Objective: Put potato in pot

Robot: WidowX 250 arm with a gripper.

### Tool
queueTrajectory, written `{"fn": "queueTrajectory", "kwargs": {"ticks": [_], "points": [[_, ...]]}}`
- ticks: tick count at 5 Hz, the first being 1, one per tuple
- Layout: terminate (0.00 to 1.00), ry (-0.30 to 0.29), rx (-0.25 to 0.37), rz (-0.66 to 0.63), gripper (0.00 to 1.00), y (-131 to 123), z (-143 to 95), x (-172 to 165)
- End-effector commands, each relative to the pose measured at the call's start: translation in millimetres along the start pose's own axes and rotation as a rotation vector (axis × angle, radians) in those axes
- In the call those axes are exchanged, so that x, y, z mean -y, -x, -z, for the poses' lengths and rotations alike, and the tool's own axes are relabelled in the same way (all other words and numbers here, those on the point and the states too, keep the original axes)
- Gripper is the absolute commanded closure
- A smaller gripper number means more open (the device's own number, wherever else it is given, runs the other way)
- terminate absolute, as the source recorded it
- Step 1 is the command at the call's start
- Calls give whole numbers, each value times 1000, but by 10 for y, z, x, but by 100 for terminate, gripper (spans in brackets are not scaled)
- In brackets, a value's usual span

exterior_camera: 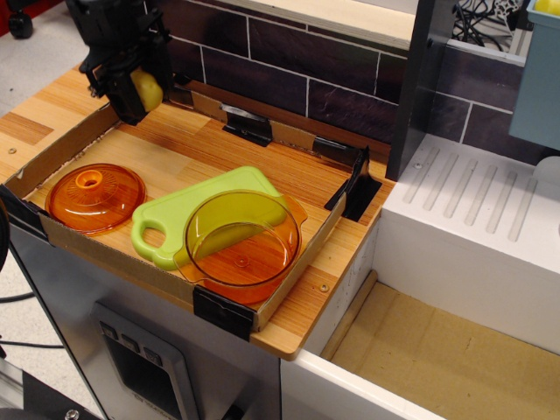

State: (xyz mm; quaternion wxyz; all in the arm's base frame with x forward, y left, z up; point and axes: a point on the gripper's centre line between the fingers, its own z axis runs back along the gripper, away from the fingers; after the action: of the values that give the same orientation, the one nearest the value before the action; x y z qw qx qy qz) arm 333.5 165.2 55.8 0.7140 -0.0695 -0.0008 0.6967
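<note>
Here, in the one view on offer, observation.image, the gripper hangs at the far left corner of the worktop, above the back edge of the shallow cardboard tray. Its dark fingers are closed around the potato, which shows as a pale-yellow lump at their right side, clear of the wood beneath it. The potato's long axis looks roughly upright, though most of it is hidden by the fingers.

The pot sits open-mouthed at the tray's near right corner, resting partly on the light-green cutting board. It lies well apart from the held potato, down and to the right in the picture, that is, nearer the camera. The orange lid lies at the near left, beside the board and away from the pot.

The carry, I judge, runs diagonally across the tray towards the pot's mouth, which is wide against the potato.
</note>
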Motion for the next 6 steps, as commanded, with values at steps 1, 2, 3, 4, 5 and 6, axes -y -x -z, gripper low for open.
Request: {"fn": "queueTrajectory", "kwargs": {"ticks": [1,2,3,4,5,6], "points": [[0,50,20,92,100,562,-652,-277],[0,-16,0,168,100,884,-696,-592],[0,-88,-9,204,100,1114,-654,-785],[0,-15,5,226,100,1273,-564,-911],[0,-17,0,220,100,1399,-443,-975],[0,-5,16,224,100,1444,-322,-941]]}}
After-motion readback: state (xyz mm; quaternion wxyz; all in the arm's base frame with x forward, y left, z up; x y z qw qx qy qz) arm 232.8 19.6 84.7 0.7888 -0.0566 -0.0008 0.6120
